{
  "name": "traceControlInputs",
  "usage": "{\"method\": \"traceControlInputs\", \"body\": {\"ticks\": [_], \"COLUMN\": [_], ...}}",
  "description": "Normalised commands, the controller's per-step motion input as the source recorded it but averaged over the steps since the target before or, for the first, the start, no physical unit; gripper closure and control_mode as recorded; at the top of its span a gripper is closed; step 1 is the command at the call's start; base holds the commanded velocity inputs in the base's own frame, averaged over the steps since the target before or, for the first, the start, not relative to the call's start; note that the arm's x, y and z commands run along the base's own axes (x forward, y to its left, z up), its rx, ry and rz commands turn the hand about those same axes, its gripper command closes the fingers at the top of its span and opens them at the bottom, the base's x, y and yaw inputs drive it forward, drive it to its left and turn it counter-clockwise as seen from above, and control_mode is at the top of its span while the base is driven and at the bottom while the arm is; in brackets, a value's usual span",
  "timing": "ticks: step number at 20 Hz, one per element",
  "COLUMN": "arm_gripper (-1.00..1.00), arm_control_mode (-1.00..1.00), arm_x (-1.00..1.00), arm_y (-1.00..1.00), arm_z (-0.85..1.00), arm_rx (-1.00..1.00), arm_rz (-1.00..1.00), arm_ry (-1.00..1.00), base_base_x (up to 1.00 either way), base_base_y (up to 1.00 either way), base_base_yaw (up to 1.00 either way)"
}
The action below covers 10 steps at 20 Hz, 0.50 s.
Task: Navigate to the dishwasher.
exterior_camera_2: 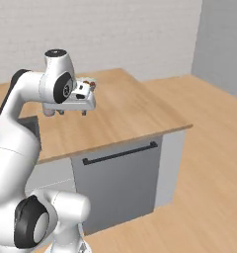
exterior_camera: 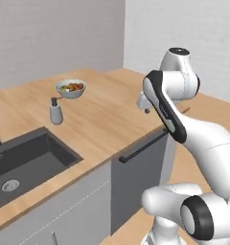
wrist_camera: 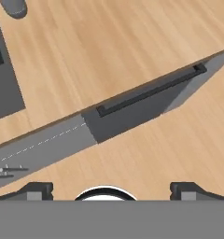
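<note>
Directly ahead of your base stands the dishwasher (exterior_camera_2: 118, 190), set under the wooden surface (exterior_camera_2: 125, 113) near its right end, right of the sink (exterior_camera: 26, 160). Your pincer (exterior_camera_2: 70, 112) hangs empty above the floor, short of the surface, fingers spread well apart. Judged from its flat dark panel, the door is rigid and heavy and probably hinged low; take hold at the middle of the long black bar handle (exterior_camera_2: 119, 153). Soap dispenser (exterior_camera: 56, 111) and fruit bowl (exterior_camera: 71, 88) sit well back.

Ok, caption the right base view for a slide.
Franka arm's gripper in front of wooden counter, dark dishwasher below.
</note>
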Motion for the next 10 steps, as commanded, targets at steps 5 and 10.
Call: {"method": "traceControlInputs", "body": {"ticks": [5,10], "arm_gripper": [-1.00,-1.00], "arm_control_mode": [1.00,1.00], "arm_x": [0.00,0.00], "arm_y": [0.00,0.00], "arm_z": [0.00,0.00], "arm_rx": [0.00,0.00], "arm_rz": [0.00,0.00], "arm_ry": [0.00,0.00], "base_base_x": [0.97,0.88], "base_base_y": [-0.69,-0.49], "base_base_yaw": [0.39,0.40]}}
